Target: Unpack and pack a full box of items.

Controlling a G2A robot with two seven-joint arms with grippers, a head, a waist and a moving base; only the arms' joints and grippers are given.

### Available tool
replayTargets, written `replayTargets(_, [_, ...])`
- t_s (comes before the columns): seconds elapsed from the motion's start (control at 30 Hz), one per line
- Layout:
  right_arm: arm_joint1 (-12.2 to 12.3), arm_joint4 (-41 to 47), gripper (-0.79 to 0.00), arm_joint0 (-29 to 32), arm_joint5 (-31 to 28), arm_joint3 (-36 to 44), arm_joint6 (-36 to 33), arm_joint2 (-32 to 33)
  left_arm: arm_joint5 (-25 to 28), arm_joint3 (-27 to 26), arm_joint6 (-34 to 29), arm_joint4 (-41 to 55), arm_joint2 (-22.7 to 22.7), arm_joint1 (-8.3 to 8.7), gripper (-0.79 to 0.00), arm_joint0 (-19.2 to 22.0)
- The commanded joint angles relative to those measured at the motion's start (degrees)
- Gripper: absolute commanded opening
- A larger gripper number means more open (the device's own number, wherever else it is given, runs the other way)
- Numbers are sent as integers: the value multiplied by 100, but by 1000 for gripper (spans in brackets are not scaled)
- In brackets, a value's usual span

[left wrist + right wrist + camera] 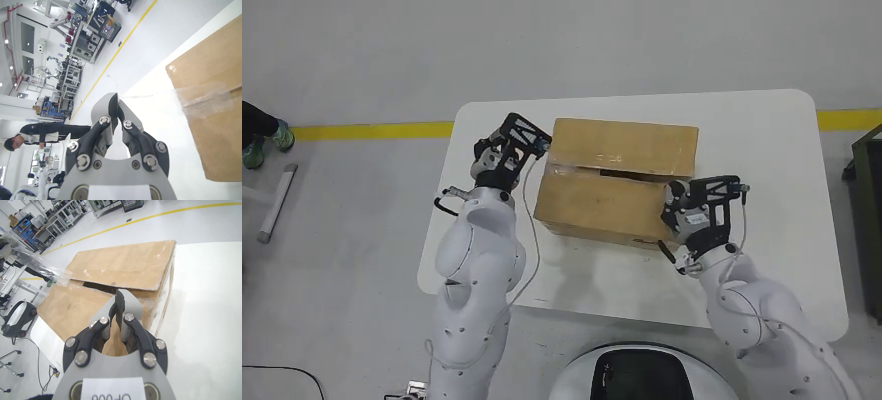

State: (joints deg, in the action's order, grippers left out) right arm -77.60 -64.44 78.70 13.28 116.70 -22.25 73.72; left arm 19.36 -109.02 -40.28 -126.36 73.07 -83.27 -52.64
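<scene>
**At the box's two ends: tape drawn taut, flaps not yet lifted**

Nearest the robot, at about 4 o'clock from the box's middle, the right gripper (pixel 119 294) has its fingers pressed together with nothing between them. Its tips are at the seam (pixel 98 288), where a dark gap shows between the two top flaps; I cannot tell whether they touch the card. I judge it sits there to steady the lid or to work into that gap.

The cardboard box (pixel 617 150) stands upright in the middle of the white table (pixel 782 150). Its long axis runs from 9 to 3 o'clock, with the 3 o'clock end swung slightly toward the robot. The seam follows that axis.

Farther off, just beyond the 9 o'clock end, the left gripper (pixel 117 102) is pinched tight on a strip of clear tape (pixel 36 263), which stretches from the box's end to its fingertips. Held away like that, the strip looks to be peeling off the seam, so unpacking is at its opening step.
</scene>
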Motion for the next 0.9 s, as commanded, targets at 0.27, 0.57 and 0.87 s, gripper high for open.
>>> replayTargets(0.27, [-6,-184,-785,-112,2,-93,-169,-11,-203,233,146,-424,517,64,-785,61])
replayTargets(0.57, [-11,-256,-785,-115,2,-37,-234,15,-151,338,161,-566,874,110,-785,72])
replayTargets(0.87, [-12,-305,-785,-79,-25,19,-276,62,-87,285,101,-650,1107,145,-237,-54])
